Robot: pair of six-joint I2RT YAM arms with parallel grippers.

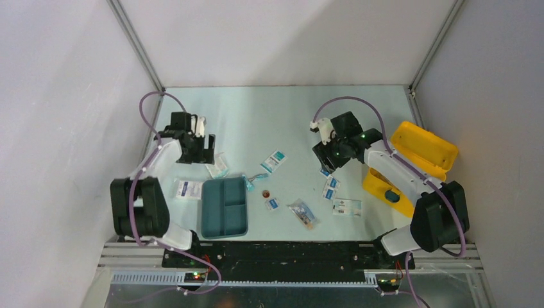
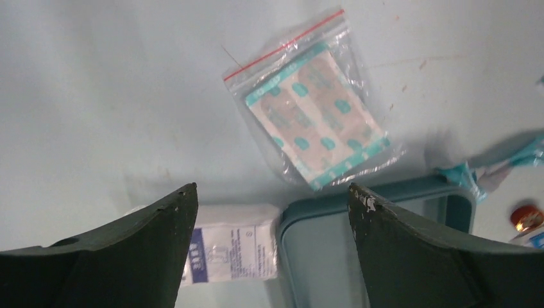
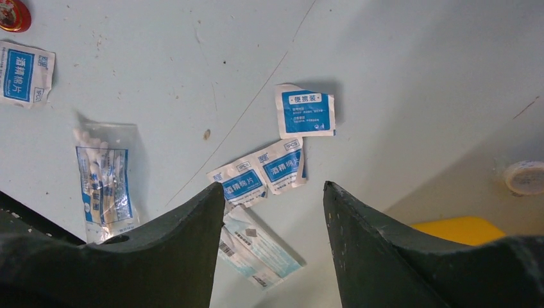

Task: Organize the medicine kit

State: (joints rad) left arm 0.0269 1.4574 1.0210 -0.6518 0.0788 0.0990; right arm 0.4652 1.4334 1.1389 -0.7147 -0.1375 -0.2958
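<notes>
Far table [image 1: 269, 115] open, packets [image 1: 331, 187] scattered mid-table, tray [image 1: 224, 221] near left, medicine kit [image 1: 426, 147] along right edge

- Your left arm [image 1: 154, 157] reaches forward from its base, elbow bent, wrist tipped down.
- Your left gripper [image 2: 272, 192] faces down, jaws wide apart.
- Your right arm [image 1: 401, 173] stretches forward and angles in toward the middle.
- Your right gripper [image 3: 274, 186] points down, jaws parted.
</notes>
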